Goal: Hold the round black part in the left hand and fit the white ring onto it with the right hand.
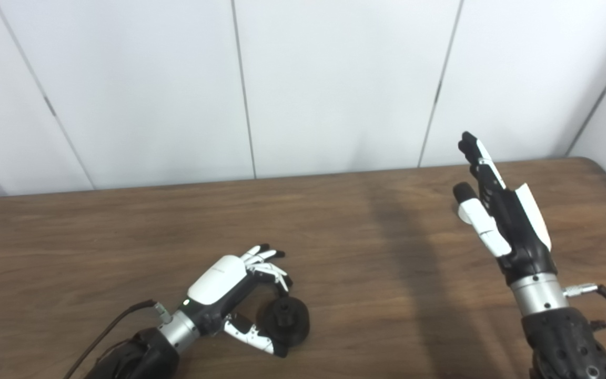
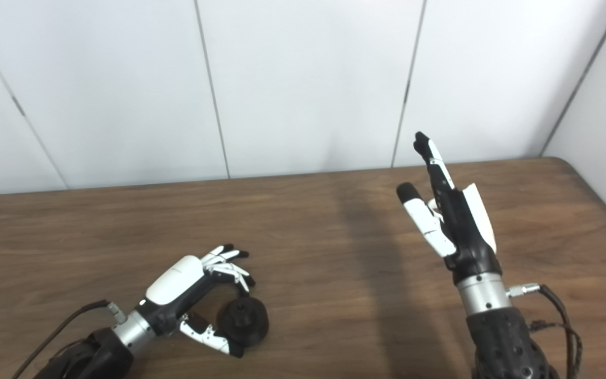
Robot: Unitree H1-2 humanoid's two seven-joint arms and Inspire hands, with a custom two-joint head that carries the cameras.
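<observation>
The round black part point(image 1: 287, 320) lies on the wooden table point(image 1: 366, 295) near the front left; it is a disc with a raised hub in its middle. My left hand point(image 1: 229, 295) curls around its left side, fingers point(image 1: 274, 273) touching the far rim and the thumb against the near rim. My right hand point(image 1: 497, 216) is raised above the right side of the table, open, fingers pointing up and holding nothing. The white ring shows partly in both views, behind the right hand's thumb.
A white panelled wall point(image 1: 334, 84) stands right behind the table's far edge. The table's rounded right corner point(image 1: 605, 171) lies beyond the right hand. Cables trail from both wrists at the bottom edge.
</observation>
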